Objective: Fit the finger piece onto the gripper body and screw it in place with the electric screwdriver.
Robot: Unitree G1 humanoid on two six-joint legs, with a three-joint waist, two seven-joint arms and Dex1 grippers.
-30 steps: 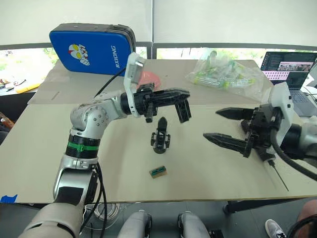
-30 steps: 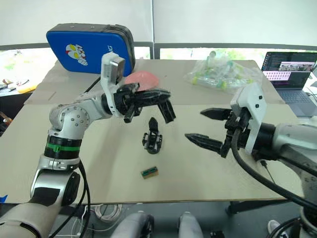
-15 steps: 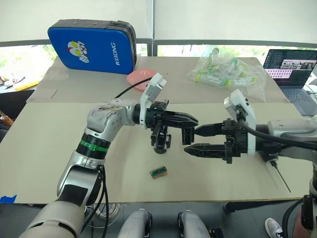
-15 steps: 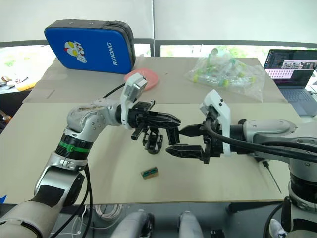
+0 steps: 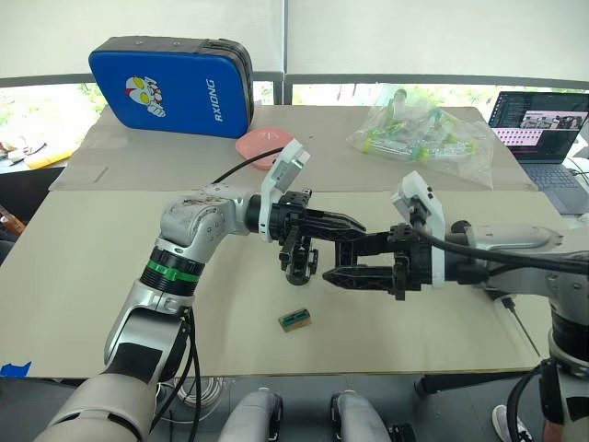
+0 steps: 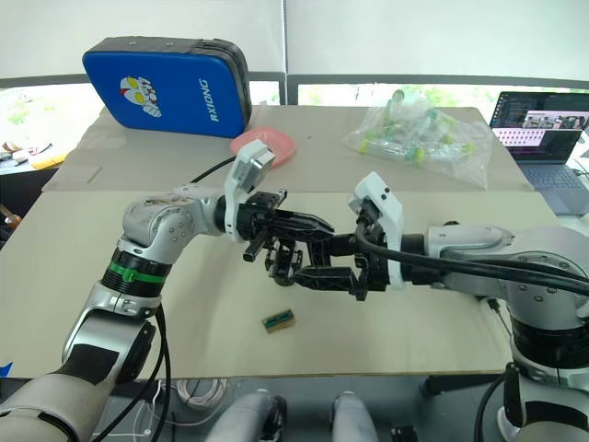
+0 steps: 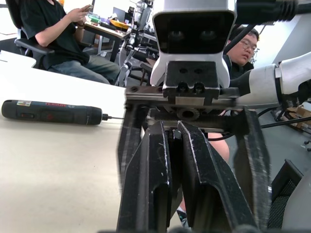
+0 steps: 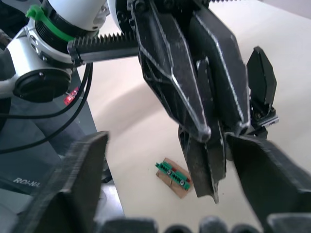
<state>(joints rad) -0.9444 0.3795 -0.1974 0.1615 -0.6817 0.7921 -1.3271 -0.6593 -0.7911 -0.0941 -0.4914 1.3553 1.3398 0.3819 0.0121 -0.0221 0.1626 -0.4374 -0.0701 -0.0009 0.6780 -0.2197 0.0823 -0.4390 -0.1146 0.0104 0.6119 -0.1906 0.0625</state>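
Early stage, nothing assembled or screwed yet as far as can be judged. The body (image 5: pixel 297 261) stands upright mid-desk (image 5: pixel 83 276) with its own pointed finger up; the screwdriver (image 7: pixel 51 111) lies untouched on the desk, off to the robot's right near the edge. The left claw (image 5: pixel 354 226) is nearly closed, fingers (image 7: pixel 155 179) close together with a thin dark part between them, probably the finger piece, though too hidden to be sure. It hangs just over the body. The right claw (image 5: pixel 339 260) is wide open, holding nothing, its fingers (image 8: pixel 82 170) straddling the left claw's tips, looks like a handover setup. A small tan-and-green block (image 5: pixel 294 319) lies near the body. Left: fitting, then screwing.
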